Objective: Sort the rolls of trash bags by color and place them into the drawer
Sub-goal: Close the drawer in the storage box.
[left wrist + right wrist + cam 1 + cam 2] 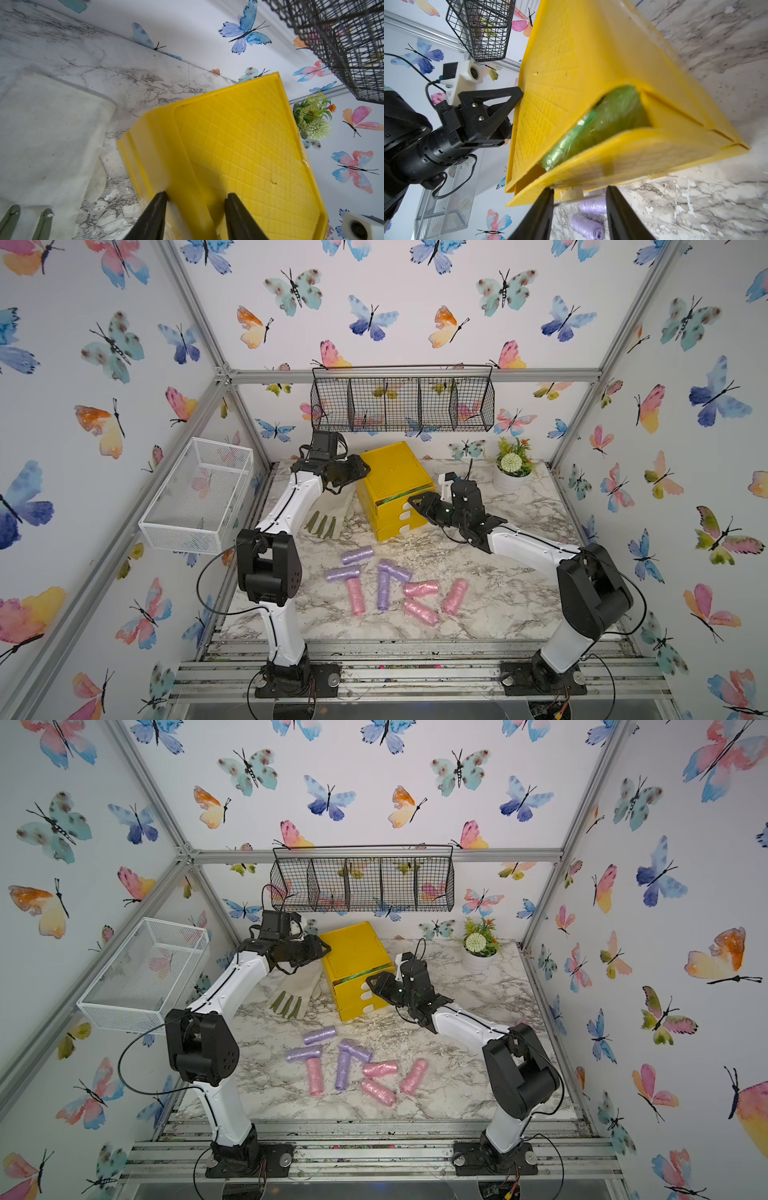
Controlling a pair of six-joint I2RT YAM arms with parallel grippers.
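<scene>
Rolls of green trash bags (602, 120) lie inside the top drawer (623, 158) of the yellow cabinet (392, 472), which stands ajar at the back of the worktop (519, 593). Their long axes run parallel to the drawer front. The right gripper (415, 504) sits right at that front, jaws partly apart with the small white handle (572, 194) between them and a clear gap on one side, so it grips nothing. The drawer's line of travel runs across this gripper's reach at a marked angle, and the coming move turns on that: it takes a sideways sweep, probably one to shut the green drawer. The left gripper (196, 193) is astride the cabinet's upper edge on the side away from the right arm, jaws partly apart and tips against the plastic. Whether they pinch the rim I cannot tell, but it looks placed to brace the cabinet. Four purple rolls (383, 591) and four pink rolls (455, 596) lie loose on the worktop in front of the cabinet, between the two arms. They point various ways, purple nearer the left arm, pink nearer the right. A glove (328, 518) lies beside the cabinet.
</scene>
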